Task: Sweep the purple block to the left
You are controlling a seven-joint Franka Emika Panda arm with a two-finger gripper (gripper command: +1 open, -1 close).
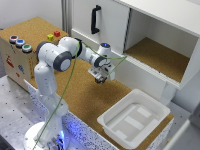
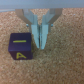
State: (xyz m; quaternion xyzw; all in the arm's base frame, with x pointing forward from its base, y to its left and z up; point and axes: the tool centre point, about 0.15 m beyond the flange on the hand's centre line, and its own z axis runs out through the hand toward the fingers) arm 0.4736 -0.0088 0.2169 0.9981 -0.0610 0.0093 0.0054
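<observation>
In the wrist view a purple block (image 2: 20,45) with yellow markings lies on the cork surface. My gripper (image 2: 39,42) is shut and empty, its two fingertips pressed together right beside the block, low over the cork. From the exterior view, the gripper (image 1: 101,76) hangs over the middle of the cork table (image 1: 85,95), in front of the white cabinet. I cannot make out the purple block in that view.
A white plastic tray (image 1: 152,113) rests on the table toward the exterior view's right. The white cabinet (image 1: 112,30) stands behind, with a black handle (image 1: 95,19) and an open compartment (image 1: 160,55). A button box (image 1: 20,50) and small red (image 1: 56,33) and yellow (image 1: 50,37) blocks are at the left.
</observation>
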